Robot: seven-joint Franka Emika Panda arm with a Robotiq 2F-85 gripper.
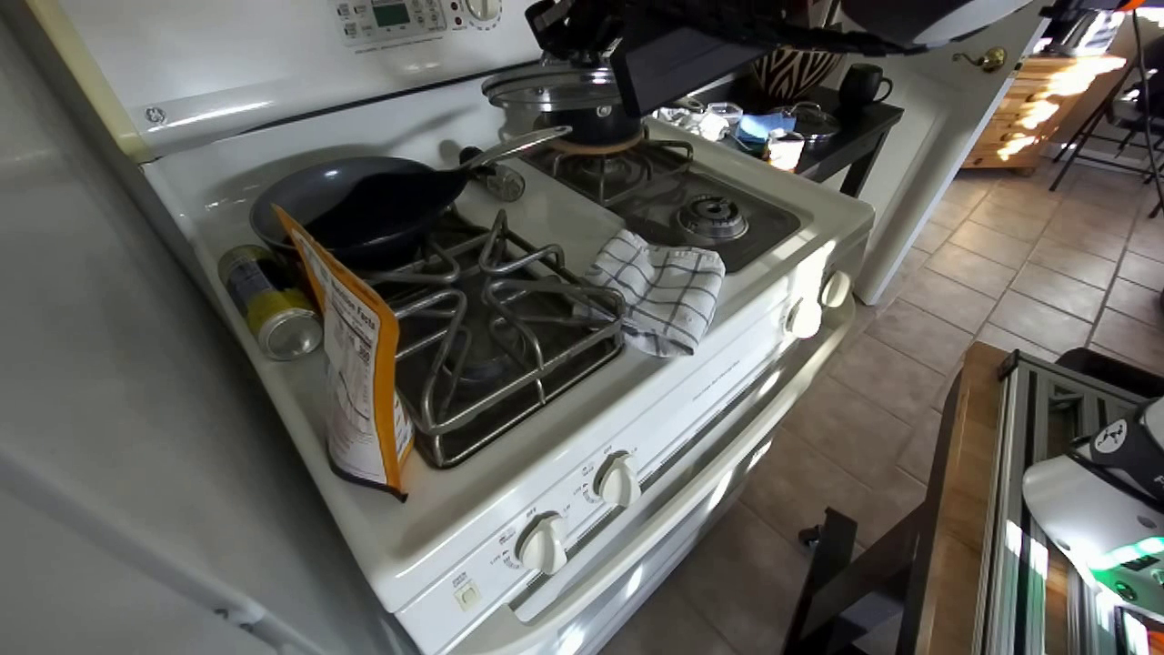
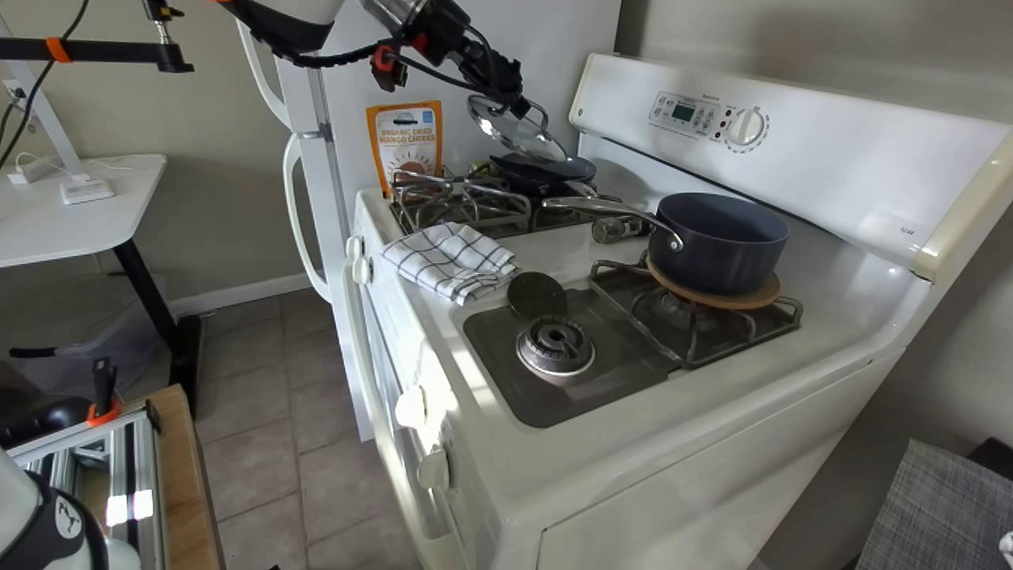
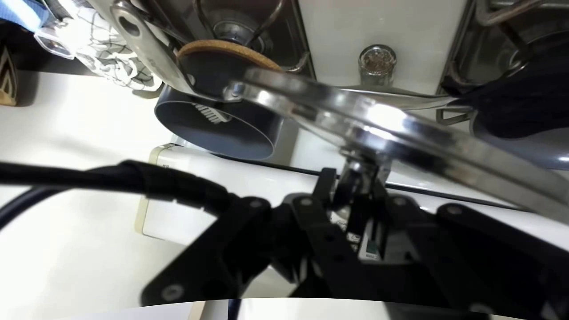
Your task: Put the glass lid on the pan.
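Note:
The wide, shallow black pan [image 1: 355,205] sits on the left-rear grate near the bag in an exterior view; its long handle points toward the pot. It also shows in an exterior view [image 2: 546,176] and at the right edge of the wrist view [image 3: 529,149]. The glass lid [image 2: 518,133] hangs tilted in the air, its metal rim [image 3: 391,120] crossing the wrist view. My gripper [image 3: 355,182] is shut on the lid's metal handle. In both exterior views the gripper [image 2: 516,104] is above the stove, at the lid; in an exterior view the lid [image 1: 550,91] overlaps the pot.
A deeper dark pot [image 2: 716,245] stands on a cork trivet [image 2: 740,298]. An orange-edged bag [image 1: 359,364] and a yellow can [image 1: 270,305] are beside the pan. A checked cloth [image 1: 657,289] lies at the stove's front. A small glass jar [image 3: 377,64] lies between burners.

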